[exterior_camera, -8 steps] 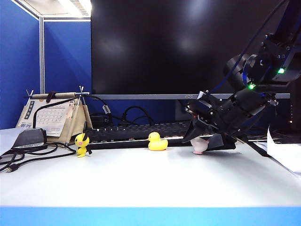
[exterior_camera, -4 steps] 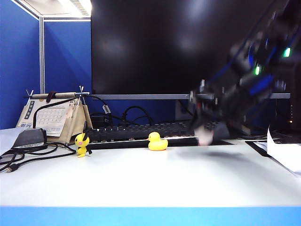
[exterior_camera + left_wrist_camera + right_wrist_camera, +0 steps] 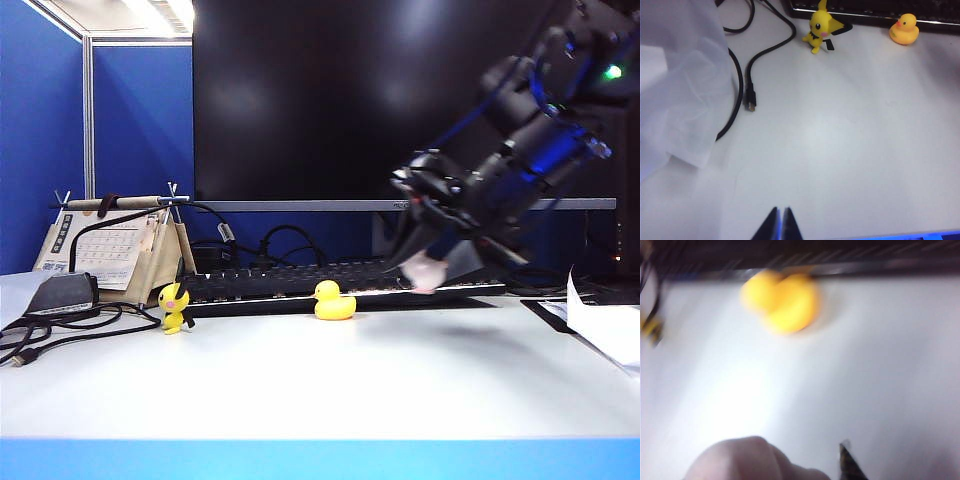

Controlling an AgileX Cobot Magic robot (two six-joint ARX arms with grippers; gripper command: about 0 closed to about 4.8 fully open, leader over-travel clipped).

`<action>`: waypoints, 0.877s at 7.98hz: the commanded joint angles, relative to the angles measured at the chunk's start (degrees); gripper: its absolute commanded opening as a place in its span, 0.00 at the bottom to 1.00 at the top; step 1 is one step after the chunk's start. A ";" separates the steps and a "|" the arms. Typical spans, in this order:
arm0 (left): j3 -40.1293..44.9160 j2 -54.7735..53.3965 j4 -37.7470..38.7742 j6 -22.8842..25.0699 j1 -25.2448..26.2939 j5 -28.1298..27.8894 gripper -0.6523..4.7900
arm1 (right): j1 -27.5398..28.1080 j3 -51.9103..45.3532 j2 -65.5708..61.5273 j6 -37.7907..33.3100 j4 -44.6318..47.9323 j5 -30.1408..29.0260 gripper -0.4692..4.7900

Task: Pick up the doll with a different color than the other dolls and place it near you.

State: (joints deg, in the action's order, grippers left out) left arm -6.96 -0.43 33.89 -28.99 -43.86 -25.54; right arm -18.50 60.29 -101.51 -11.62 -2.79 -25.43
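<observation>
Right gripper point(image 3: 425, 262): raised above the table point(image 3: 320, 380) at the right of the exterior view, angled downward, fingers clamped on the white doll point(image 3: 424, 270), which hangs clear of the surface in front of the keyboard point(image 3: 300, 285). The right wrist view is blurred; it shows the doll point(image 3: 747, 460) as a pale rounded mass at the near edge beside one dark fingertip point(image 3: 850, 465), a detail the exterior view does not resolve.

Left gripper point(image 3: 780, 226): not visible in the exterior view. Its own wrist view shows the two finger tips pressed together, holding nothing, above bare table.

Yellow duck point(image 3: 334, 301): on the table just in front of the keyboard, seen in all three views. Yellow figure with black-tipped ears point(image 3: 175, 307): further left, near a loose black cable point(image 3: 747, 75), well apart from the lifted doll.
</observation>
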 commanded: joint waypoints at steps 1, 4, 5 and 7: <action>-0.11 -0.02 -0.13 0.02 -0.02 0.04 0.16 | -10.36 -1.16 7.06 4.59 -2.78 3.87 0.43; -0.11 -0.02 -0.11 0.02 -0.04 0.04 0.16 | -14.67 -16.52 16.09 0.46 7.43 3.15 0.42; -0.11 -0.02 -0.11 0.02 -0.04 0.04 0.16 | -15.34 -19.34 15.91 -0.26 9.75 3.21 0.42; -0.11 -0.02 -0.11 0.02 -0.02 0.07 0.16 | -17.53 -21.05 11.78 -2.08 12.96 3.26 0.42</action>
State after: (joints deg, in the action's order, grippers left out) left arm -6.96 -0.40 33.89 -28.99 -43.83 -25.54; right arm -35.40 39.18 -89.21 -12.93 8.29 -21.87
